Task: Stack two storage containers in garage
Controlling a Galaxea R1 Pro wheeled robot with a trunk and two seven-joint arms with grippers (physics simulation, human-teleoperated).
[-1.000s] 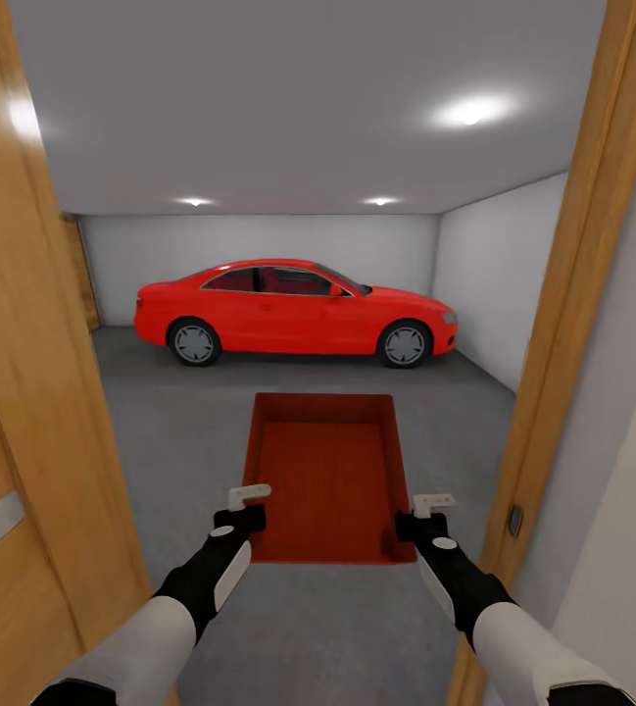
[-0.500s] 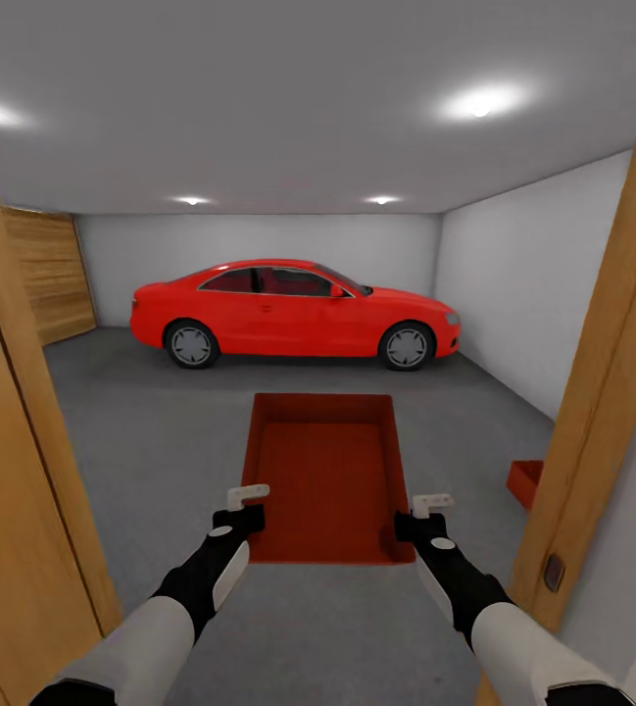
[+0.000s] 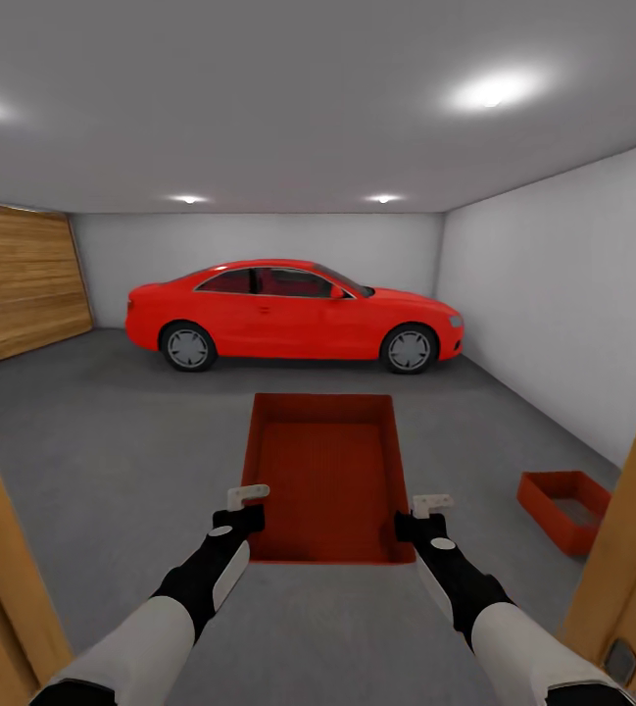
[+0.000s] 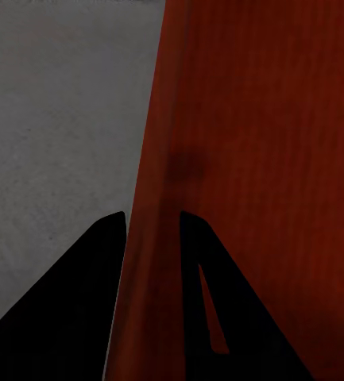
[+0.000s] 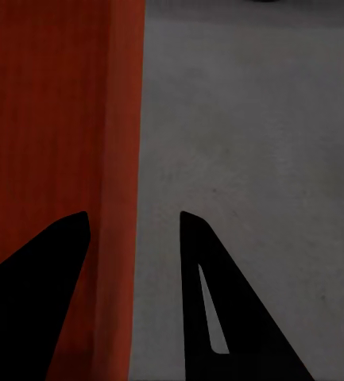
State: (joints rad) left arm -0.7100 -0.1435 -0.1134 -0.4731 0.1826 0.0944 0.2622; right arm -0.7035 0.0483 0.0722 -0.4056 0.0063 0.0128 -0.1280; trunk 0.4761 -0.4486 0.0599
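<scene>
You are looking into a home garage: a red car point(image 3: 293, 314) is parked along the far wall, on a grey concrete floor point(image 3: 112, 431), between plain pale walls point(image 3: 562, 284), with a wooden panelled door point(image 3: 19, 279) on the left.

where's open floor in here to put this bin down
Bare grey concrete floor spreads wide between the wood-panelled wall and the held orange-red bin, and ahead up to the red car. It is tighter on the right, where the second orange-red bin sits near the pale wall and the wooden door frame.
</scene>
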